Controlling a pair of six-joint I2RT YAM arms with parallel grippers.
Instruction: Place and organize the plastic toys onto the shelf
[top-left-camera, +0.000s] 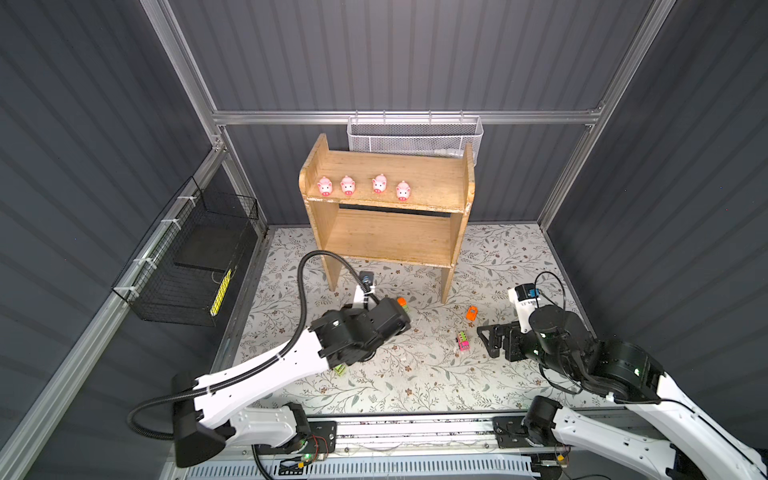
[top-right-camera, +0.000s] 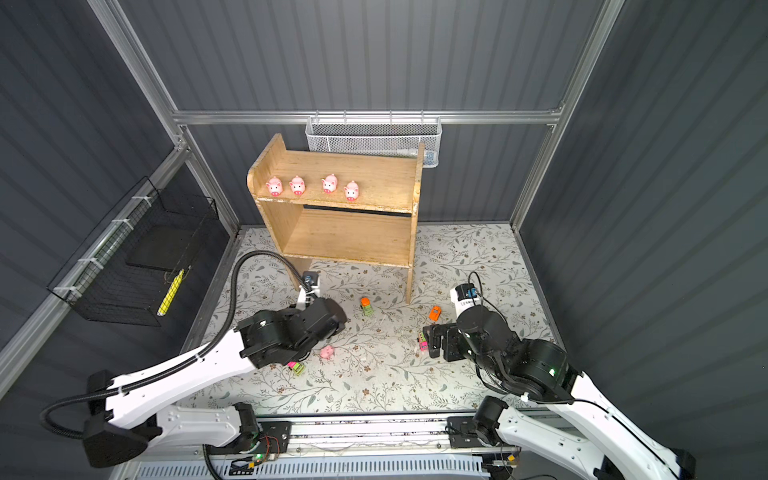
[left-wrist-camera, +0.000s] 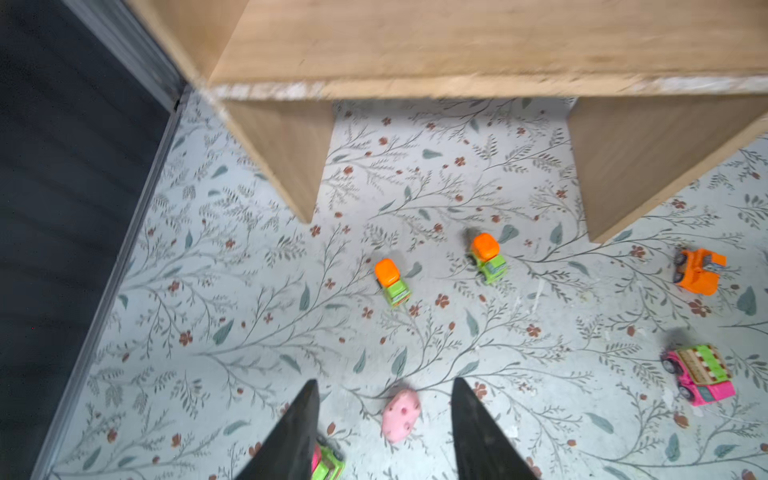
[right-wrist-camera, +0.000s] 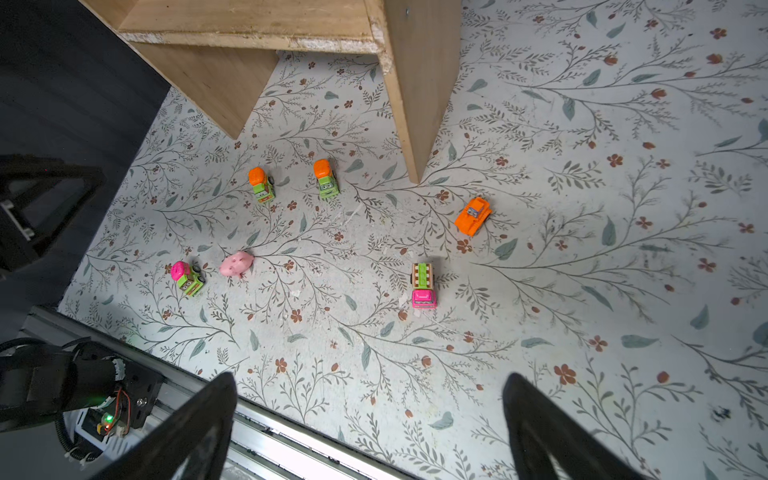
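Note:
The wooden shelf (top-left-camera: 386, 199) stands at the back of the floral mat, with several pink pigs (top-left-camera: 347, 185) in a row on its top tier. One more pink pig (left-wrist-camera: 401, 414) lies on the mat well below my half-open left gripper (left-wrist-camera: 384, 381). A pink-and-lime vehicle (left-wrist-camera: 328, 461) sits beside that pig. Two orange-and-green trucks (left-wrist-camera: 392, 282) (left-wrist-camera: 488, 257), an orange vehicle (left-wrist-camera: 700, 271) and a pink-and-green truck (left-wrist-camera: 700, 374) lie scattered in front of the shelf. My right gripper (right-wrist-camera: 370, 382) is open and empty over the mat's front edge.
A white mesh basket (top-left-camera: 415, 137) hangs on the back wall behind the shelf. A black wire basket (top-left-camera: 195, 257) hangs on the left wall. The shelf's legs (left-wrist-camera: 286, 158) stand just beyond the trucks. A metal rail (top-left-camera: 415, 428) runs along the front.

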